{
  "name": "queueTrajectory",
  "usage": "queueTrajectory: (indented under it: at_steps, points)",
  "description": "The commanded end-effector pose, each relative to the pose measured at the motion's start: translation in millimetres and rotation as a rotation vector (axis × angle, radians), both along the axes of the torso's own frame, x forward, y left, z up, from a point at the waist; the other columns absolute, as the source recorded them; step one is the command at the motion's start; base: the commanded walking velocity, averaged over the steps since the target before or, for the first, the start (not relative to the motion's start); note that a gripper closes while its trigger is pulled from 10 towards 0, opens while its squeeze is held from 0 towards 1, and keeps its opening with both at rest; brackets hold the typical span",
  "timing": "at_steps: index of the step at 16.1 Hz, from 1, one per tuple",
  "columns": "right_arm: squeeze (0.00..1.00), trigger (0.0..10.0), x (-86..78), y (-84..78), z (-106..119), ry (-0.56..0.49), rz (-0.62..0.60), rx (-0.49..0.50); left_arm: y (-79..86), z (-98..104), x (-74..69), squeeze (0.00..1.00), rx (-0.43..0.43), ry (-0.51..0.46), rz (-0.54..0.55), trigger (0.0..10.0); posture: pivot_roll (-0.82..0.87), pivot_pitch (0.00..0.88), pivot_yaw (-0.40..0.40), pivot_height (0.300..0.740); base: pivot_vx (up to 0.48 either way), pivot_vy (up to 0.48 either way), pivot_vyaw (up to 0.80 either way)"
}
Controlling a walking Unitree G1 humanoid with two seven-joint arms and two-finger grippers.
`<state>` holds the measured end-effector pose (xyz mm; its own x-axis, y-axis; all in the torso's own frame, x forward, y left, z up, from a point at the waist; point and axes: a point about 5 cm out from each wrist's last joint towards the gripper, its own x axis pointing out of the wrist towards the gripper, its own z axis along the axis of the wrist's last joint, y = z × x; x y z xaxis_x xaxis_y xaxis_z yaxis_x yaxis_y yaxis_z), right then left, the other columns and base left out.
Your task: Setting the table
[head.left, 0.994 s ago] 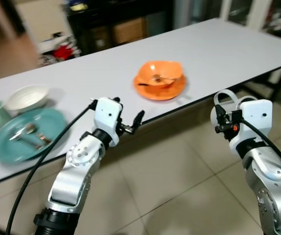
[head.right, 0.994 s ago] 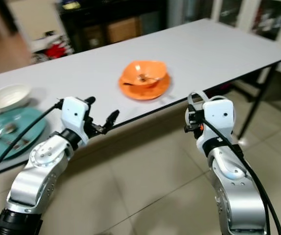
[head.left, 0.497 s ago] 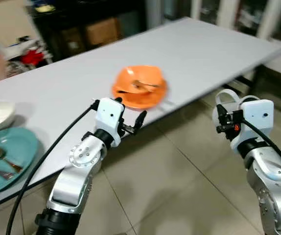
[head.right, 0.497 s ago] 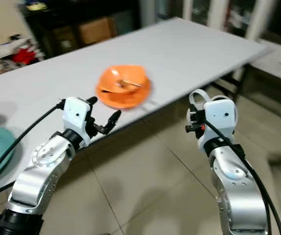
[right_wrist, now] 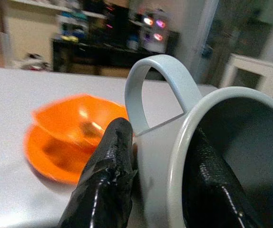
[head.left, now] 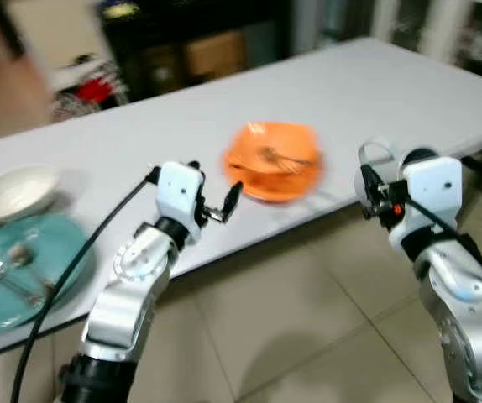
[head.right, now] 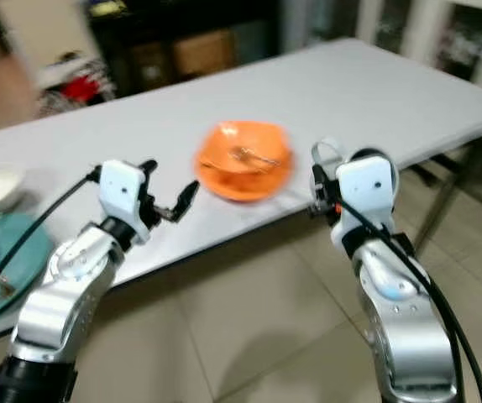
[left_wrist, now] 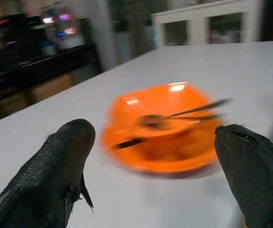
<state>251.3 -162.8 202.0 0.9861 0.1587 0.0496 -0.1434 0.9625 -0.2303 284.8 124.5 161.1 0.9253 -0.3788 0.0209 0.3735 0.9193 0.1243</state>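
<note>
An orange bowl (head.left: pixel 275 159) with a spoon in it sits on an orange plate (head.left: pixel 300 186) near the front edge of the white table (head.left: pixel 375 92). My left gripper (head.left: pixel 214 180) is open at the table edge, just left of the orange set and pointing at it. The orange bowl (left_wrist: pixel 167 118) lies between its fingers (left_wrist: pixel 65 161) in the left wrist view. My right gripper (right_wrist: pixel 158 178) is shut on a pale grey mug (right_wrist: pixel 250 137), one finger inside the rim and one outside below the handle. The mug (head.left: pixel 375 153) hangs at the table edge, right of the orange plate.
At the table's left end lie a teal plate (head.left: pixel 48 252) with cutlery (head.left: pixel 6 269) and a white bowl (head.left: pixel 14 189). Dark shelves with boxes (head.left: pixel 207 50) stand behind the table. Tiled floor (head.left: pixel 291 336) lies under my arms.
The whole view has swung and is blurred, so the camera moved. Both grippers now stand, the right one higher, at the table edge beside the orange set. The right one still holds the mug.
</note>
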Motion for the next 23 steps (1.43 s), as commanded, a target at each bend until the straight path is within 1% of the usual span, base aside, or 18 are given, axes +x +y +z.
queueTrajectory:
  at_steps: [1,6,7,10,12,16,22,23]
  points:
    - [0.0,10.0,-2.8,5.5,13,-0.07,0.035,0.0,5.0,3,2.7,0.0,0.002,-0.01,0.029,10.0,-0.06,0.0,0.097,0.74,0.326,0.0,0.0]
    - [0.0,10.0,-1.6,5.9,17,-0.091,0.057,-0.005,3.8,3,3.9,0.0,-0.001,-0.012,0.031,10.0,-0.06,0.0,0.096,0.74,0.325,0.0,0.0]
    - [0.0,10.0,-1.9,6.8,17,-0.09,0.068,-0.023,4.3,3,3.9,0.0,-0.001,-0.012,0.034,10.0,-0.06,0.0,0.097,0.74,0.33,0.0,0.0]
    - [0.0,10.0,-1.5,9.0,21,-0.13,0.105,-0.138,5.5,4,3.9,0.0,0.0,-0.016,0.041,10.0,-0.06,0.0,0.095,0.74,0.328,0.0,0.0]
    - [0.0,10.0,0.8,9.1,25,-0.147,0.117,-0.128,5.1,4,3.6,0.0,0.0,-0.017,0.043,10.0,-0.06,0.0,0.092,0.74,0.328,0.0,0.0]
    - [0.0,10.0,2.1,12.2,23,-0.139,0.167,-0.133,5.9,3,2.9,0.0,0.001,-0.016,0.046,10.0,-0.05,0.0,0.089,0.74,0.329,0.0,0.0]
    - [0.0,10.0,3.9,13.2,23,-0.143,0.189,-0.142,6.3,3,1.8,0.0,0.008,-0.015,0.045,10.0,-0.04,0.0,0.085,0.74,0.329,0.0,0.72]
    - [0.0,10.0,5.4,12.2,22,-0.142,0.186,-0.146,5.6,3,2.0,0.0,0.01,-0.015,0.038,10.0,-0.04,0.0,0.086,0.74,0.326,0.0,0.0]
